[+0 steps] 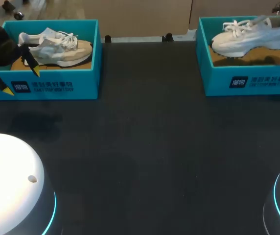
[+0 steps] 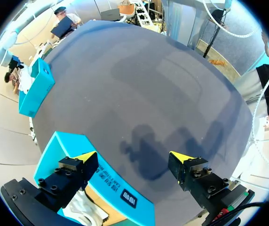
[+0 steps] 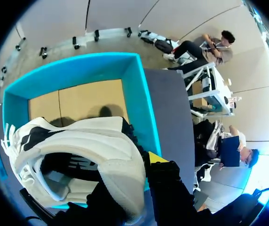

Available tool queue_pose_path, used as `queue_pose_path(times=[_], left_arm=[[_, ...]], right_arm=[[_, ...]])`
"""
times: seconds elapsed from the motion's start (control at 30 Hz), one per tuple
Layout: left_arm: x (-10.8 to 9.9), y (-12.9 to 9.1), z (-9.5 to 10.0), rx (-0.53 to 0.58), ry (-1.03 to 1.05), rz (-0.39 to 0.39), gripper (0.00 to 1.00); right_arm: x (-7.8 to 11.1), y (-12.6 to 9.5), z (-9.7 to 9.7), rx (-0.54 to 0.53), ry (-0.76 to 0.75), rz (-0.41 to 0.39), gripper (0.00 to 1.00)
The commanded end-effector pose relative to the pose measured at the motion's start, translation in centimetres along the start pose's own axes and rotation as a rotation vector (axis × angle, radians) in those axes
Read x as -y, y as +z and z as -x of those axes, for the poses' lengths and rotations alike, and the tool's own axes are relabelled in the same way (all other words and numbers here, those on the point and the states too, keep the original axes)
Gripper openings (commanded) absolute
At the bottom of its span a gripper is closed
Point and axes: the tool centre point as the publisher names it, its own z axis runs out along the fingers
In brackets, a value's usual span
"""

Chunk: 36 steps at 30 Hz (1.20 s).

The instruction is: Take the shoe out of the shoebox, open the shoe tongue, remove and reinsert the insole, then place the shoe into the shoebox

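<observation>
A white shoe (image 1: 247, 34) hangs over the right teal shoebox (image 1: 247, 81), heel raised toward the far right. My right gripper (image 3: 137, 165) is shut on the heel wall of this white shoe (image 3: 78, 146), one yellow fingertip (image 3: 157, 157) outside it, above the box's (image 3: 141, 99) brown floor. A grey and beige shoe (image 1: 57, 49) lies in the left teal shoebox (image 1: 57, 88). My left gripper (image 1: 21, 81) stands open at that box's front left corner. From the left wrist, the gripper (image 2: 133, 157) straddles the box's front wall (image 2: 120, 188), holding nothing.
The dark table (image 1: 150, 147) spreads wide between and in front of the two boxes. My arms' white bases (image 1: 12, 186) sit at the near corners. The right box (image 2: 35, 87) shows far off across the table from the left wrist.
</observation>
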Motion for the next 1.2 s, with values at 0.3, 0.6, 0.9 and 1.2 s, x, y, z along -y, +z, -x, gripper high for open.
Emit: queue_pose_path(times=[0.3, 0.6, 0.9, 1.2], left_arm=[[0.0, 0.0, -0.1, -0.002, 0.0, 0.003, 1.0], [0.0, 0.0, -0.1, -0.002, 0.0, 0.003, 1.0], [0.0, 0.0, -0.1, -0.002, 0.0, 0.003, 1.0], [0.0, 0.0, -0.1, -0.002, 0.0, 0.003, 1.0]], right_arm=[[1.4, 3.3, 0.6, -0.06, -0.027, 0.112, 0.0], [1.7, 3.2, 0.5, -0.072, -0.043, 0.118, 0.0], [1.8, 5.6, 0.2, -0.113, -0.051, 0.12, 0.0], [2.4, 7.5, 0.3, -0.124, -0.036, 0.078, 0.0]])
